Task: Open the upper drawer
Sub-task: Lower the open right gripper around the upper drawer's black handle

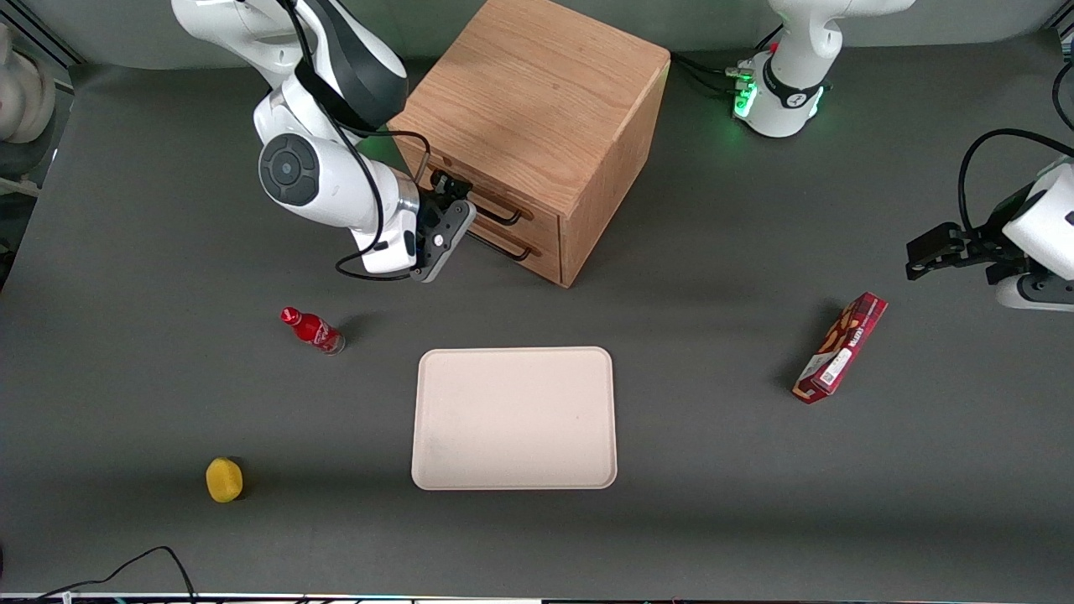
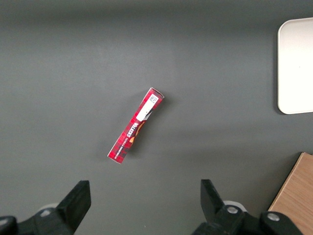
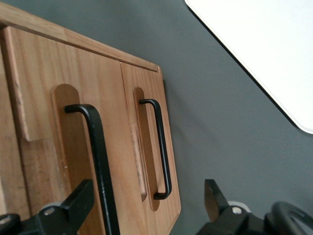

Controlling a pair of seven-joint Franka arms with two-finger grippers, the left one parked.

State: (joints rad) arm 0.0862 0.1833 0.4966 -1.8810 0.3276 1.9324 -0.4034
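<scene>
A: Upper drawer (image 3: 73,161) shut, flush in cabinet (image 1: 537,101)?
B: Yes. Pincer (image 3: 146,205) spread, straddling its black handle (image 3: 100,161), not clamped. Grasp and pull both left.

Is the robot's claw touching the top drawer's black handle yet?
Cannot tell. In the right wrist view the open gripper straddles the upper drawer's handle, one finger close beside it, but no contact or gap shows plainly.

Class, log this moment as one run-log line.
stage: approach | gripper: open, at black wire handle | light oak upper drawer: closed
</scene>
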